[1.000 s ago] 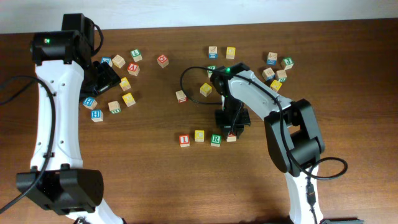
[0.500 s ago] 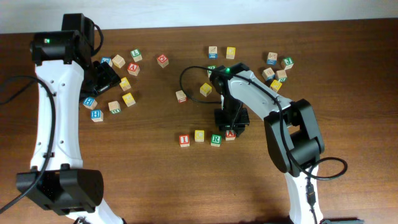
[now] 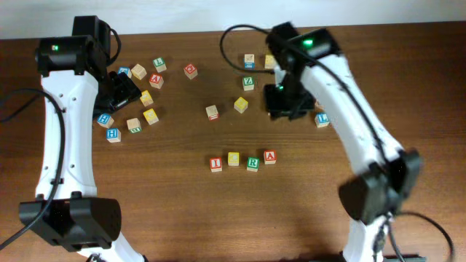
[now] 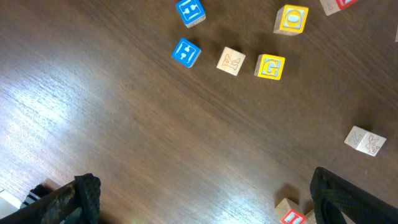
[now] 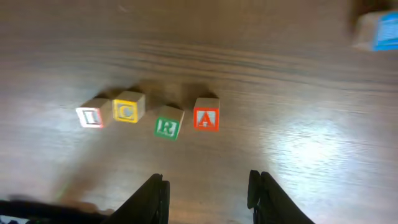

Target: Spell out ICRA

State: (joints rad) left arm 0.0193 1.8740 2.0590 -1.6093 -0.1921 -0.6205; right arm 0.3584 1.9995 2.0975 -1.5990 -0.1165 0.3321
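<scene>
— Where do the letters lie?

— The I block (image 3: 216,164), C block (image 3: 234,159), R block (image 3: 252,163) and A block (image 3: 270,156) form a left-to-right row in the middle of the table (image 3: 167,218). The row is nearer than the scattered spare blocks (image 3: 151,115) and reads ICRA. The R block sits a touch nearer than its neighbours, with small gaps showing on either side in the right wrist view.

— And the robot's hands?

— The right gripper (image 5: 208,180) hangs on the far side of the row, its fingers partly open with nothing between them. The left gripper (image 4: 204,180), over the far-left cluster, is wide apart and empty.

— If the R block needed straightening, how would it handle?

— It is probably light, rigid painted wood. It would not crush, but it would likely slide easily on the smooth table, and a nudge could shift a neighbour. The safest hold looks to be on its near and far faces, since the left and right faces have blocks close by. The fingers should sit square and low so the block doesn't twist.
</scene>
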